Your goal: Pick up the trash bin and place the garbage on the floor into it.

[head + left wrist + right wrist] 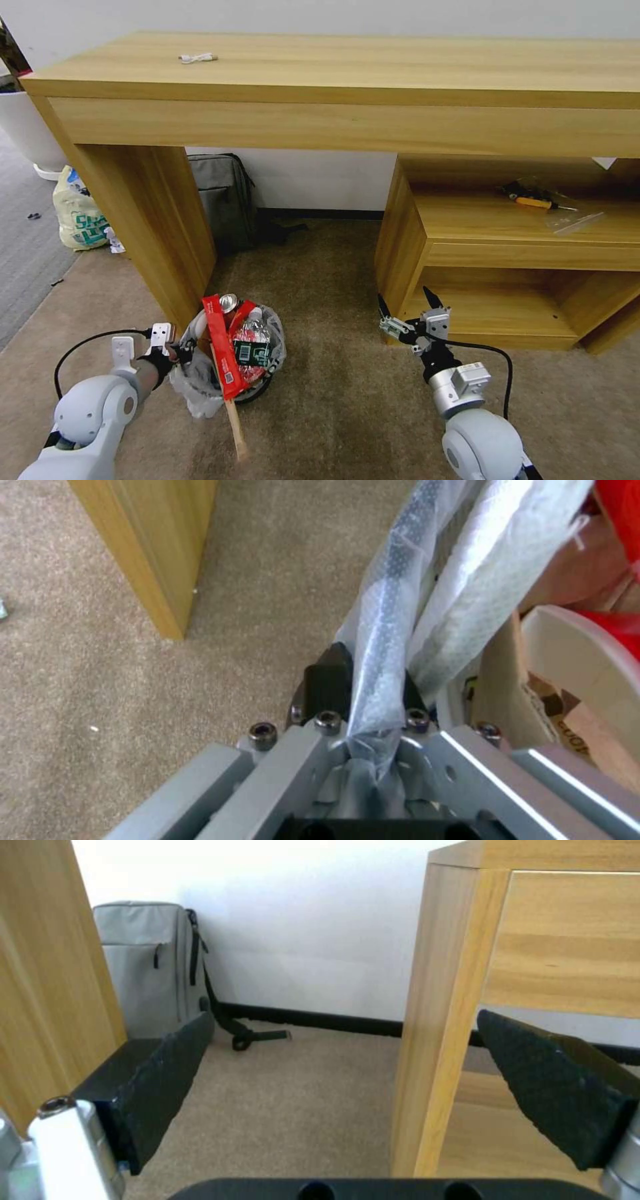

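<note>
Left gripper [181,351] clamped on translucent white plastic liner of small round black trash bin [257,390], beside the wooden desk leg [157,227].

We note the bin sits on beige short-pile carpet [333,400], stuffed with garbage: long red wrapper [223,347], crushed can [229,303], wooden stick [235,427] jutting out. Our right gripper [407,305] hovers jaws wide, holding nothing, before the low wooden shelf unit [507,253]. Grey backpack [227,197] leans against wall.

1. Shopping bag [79,212], left of the desk leg: green print, letters not legible.
2. Dark packet [251,352] in the trash bin [230,360]: white barcode-like label, unreadable.
3. Cardboard piece [567,725]: partial dark letters, not decipherable.
</note>
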You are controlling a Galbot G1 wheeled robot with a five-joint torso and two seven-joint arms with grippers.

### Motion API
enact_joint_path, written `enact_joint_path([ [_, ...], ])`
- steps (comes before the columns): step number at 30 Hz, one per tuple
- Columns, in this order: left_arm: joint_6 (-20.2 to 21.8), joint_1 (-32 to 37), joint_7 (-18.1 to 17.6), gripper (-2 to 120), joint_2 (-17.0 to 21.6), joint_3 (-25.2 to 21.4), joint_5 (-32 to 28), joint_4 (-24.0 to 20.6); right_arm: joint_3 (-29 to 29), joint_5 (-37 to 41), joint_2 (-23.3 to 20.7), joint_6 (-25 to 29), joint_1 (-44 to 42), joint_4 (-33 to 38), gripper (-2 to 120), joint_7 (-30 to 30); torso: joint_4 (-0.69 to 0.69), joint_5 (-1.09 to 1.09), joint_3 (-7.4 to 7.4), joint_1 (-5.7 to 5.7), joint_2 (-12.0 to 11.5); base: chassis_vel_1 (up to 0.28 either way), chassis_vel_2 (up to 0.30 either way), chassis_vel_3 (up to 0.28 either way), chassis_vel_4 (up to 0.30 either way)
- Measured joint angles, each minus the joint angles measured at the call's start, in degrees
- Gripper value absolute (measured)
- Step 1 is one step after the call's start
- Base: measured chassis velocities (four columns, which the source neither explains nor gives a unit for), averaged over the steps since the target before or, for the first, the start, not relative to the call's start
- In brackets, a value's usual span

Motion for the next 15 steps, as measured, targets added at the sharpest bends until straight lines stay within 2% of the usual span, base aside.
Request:
enact_joint_path([
  [15,0.0,-4.06,0.17,0,-0.4,0.54,0.03,5.04,-1.26,2.8,-0.83,-1.89,1.53,0.23,100,0.76,0.0,0.0,0.0,0.0,0.01,0.0,0.0,0.0,0.0],
])
